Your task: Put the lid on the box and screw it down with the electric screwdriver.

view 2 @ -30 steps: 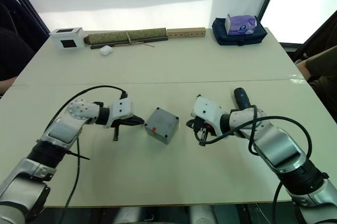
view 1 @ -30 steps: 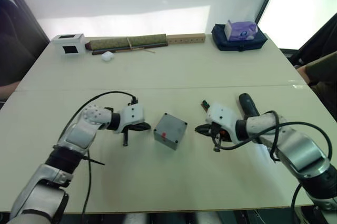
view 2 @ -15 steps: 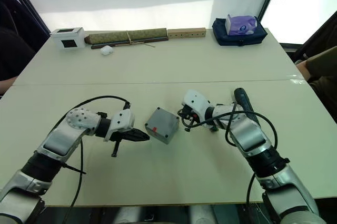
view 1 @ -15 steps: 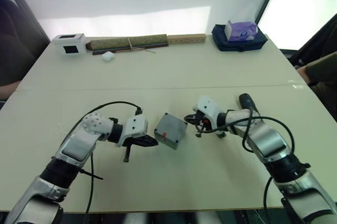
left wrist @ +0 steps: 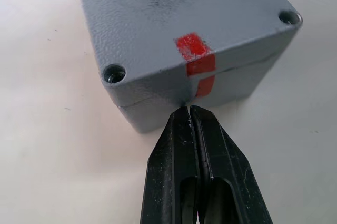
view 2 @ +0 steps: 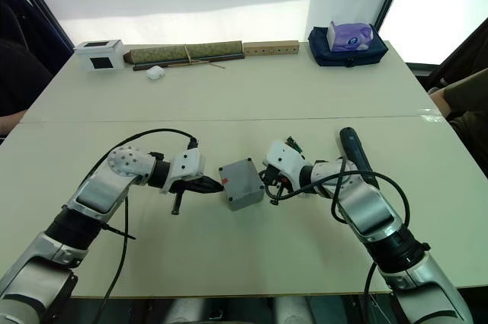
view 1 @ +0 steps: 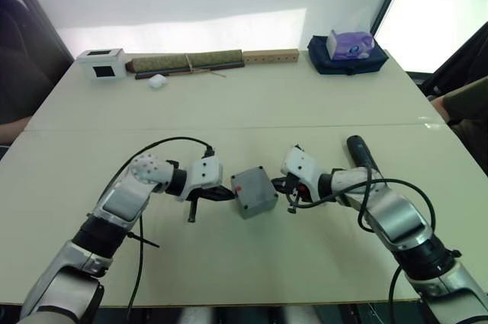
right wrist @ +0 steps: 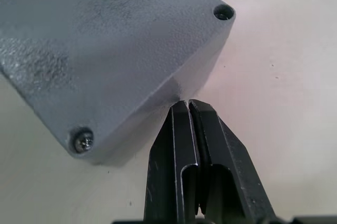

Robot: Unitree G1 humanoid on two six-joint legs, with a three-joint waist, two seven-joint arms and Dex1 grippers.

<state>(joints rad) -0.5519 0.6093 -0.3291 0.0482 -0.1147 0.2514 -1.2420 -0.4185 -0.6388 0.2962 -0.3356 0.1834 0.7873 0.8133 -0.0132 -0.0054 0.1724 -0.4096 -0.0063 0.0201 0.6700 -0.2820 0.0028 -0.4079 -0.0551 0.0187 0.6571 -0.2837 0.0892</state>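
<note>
The grey box (view 1: 255, 191) sits mid-table with the lid (left wrist: 179, 13) on top of it; a seam and a red mark (left wrist: 196, 55) run across both. One corner holds a screw (right wrist: 83, 139), while the other visible corner holes look empty. My left gripper (view 1: 229, 195) is shut, its tips touching the box's left side at the seam. From the opposite side, my right gripper (view 1: 276, 182) is shut too and presses against the box's right side. The electric screwdriver (view 1: 360, 152) lies flat on the table just beyond my right forearm.
Along the far edge stand a white box with a black window (view 1: 101, 62), a rolled mat (view 1: 187, 60), a wooden strip (view 1: 269, 56) and a purple tissue box (view 1: 348, 43) on a dark bag. A small white object (view 1: 156, 81) lies nearby. People sit at both sides.
Both grippers have closed in on the box from either side. The box has turned and slid slightly right. The screwdriver has stayed put.
</note>
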